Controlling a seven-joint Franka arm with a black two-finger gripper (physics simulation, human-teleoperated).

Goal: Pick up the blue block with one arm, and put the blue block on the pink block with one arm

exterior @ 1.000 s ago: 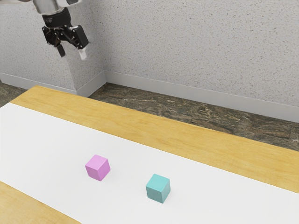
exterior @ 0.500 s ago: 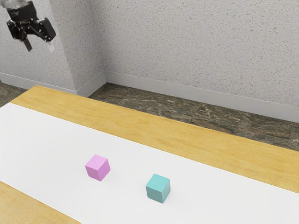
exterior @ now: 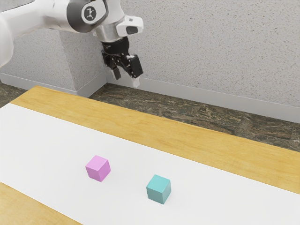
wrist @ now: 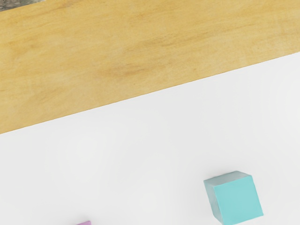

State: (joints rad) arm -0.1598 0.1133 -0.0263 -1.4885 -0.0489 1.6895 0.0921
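Blue block [exterior: 158, 189]: a small plain cube, pale turquoise-blue, with a top face lighter than its two shaded sides. It sits flat, one upright edge turned toward the exterior camera.
Its place: on the white sheet [exterior: 47, 140], toward the exterior view's right of the pink block [exterior: 98, 168]. It is near that block but apart from it, and nothing touches it.
Wrist view: the blue block [wrist: 233, 196] shows its top and two darker sides. A sliver of the pink block [wrist: 84, 223] lies beside it on the sheet.
Pink block: a cube of like build, flat on the sheet, its top bare.
Sheet: a white strip running along the wooden table [exterior: 197, 140], with bare wood on both long sides.
Gripper [exterior: 126, 78]: black, high over the table and seen against the wall, well apart from both blocks. It points downward, tilted toward the exterior view's right.
Fingers: spread apart, with nothing between them.
Arm [exterior: 33, 18]: white, entering from the exterior view's upper left and running roughly level, its wrist bent down.
Backdrop: speckled grey wall [exterior: 225, 42], dark mottled floor [exterior: 201, 112].
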